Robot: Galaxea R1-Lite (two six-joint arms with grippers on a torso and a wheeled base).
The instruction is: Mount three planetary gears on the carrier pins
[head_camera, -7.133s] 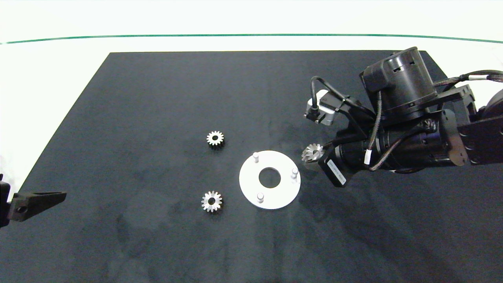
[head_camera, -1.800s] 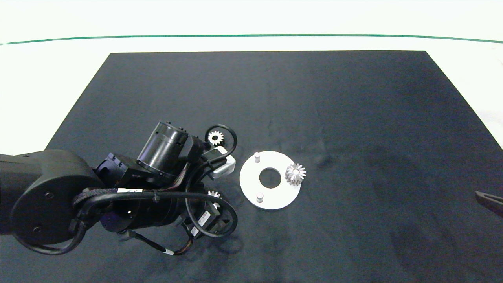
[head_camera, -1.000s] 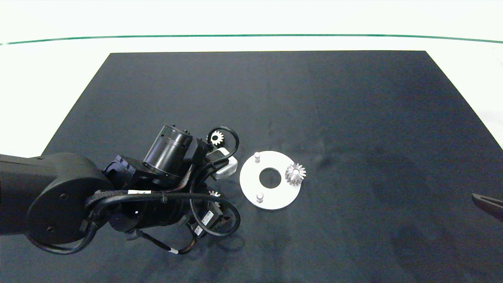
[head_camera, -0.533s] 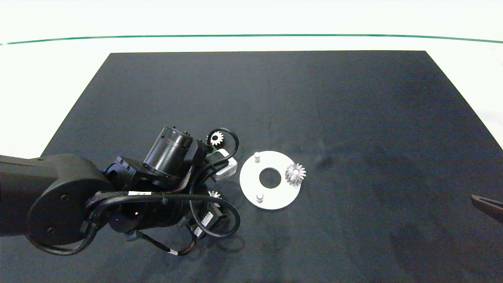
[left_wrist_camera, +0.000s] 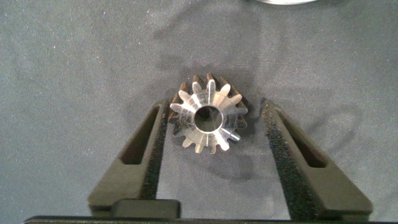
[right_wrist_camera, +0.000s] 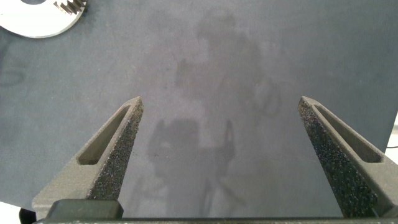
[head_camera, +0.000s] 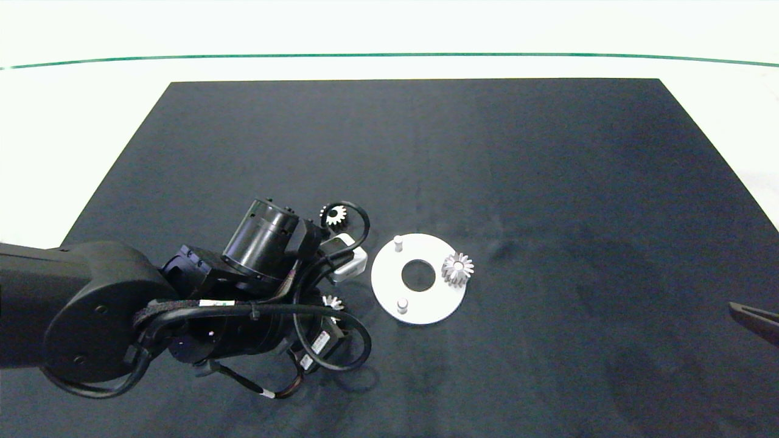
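Note:
Three silvery planetary gears show. One gear (head_camera: 457, 268) sits on the right carrier pin of the white disc (head_camera: 387, 277). The far pin (head_camera: 398, 243) and near pin (head_camera: 402, 305) stand bare. A second gear (head_camera: 333, 214) lies on the mat left of the disc. The third gear (left_wrist_camera: 208, 118) lies flat between the fingers of my left gripper (left_wrist_camera: 216, 104), which is open around it; the right pad (left_wrist_camera: 280, 140) stands a little apart from the teeth. In the head view this gear (head_camera: 333, 301) peeks out from under the left arm (head_camera: 243, 304). My right gripper (right_wrist_camera: 219, 99) is open and holds nothing.
Everything lies on a black mat (head_camera: 548, 182) on a white table. The right gripper (head_camera: 754, 319) is parked at the mat's right edge. The disc (right_wrist_camera: 31, 22) with its mounted gear (right_wrist_camera: 71, 6) shows in a corner of the right wrist view.
Since 7.1 s ago the right gripper left its gear on the right pin and withdrew to the right edge. The left arm came in over the near-left gear and has barely shifted in the last second.

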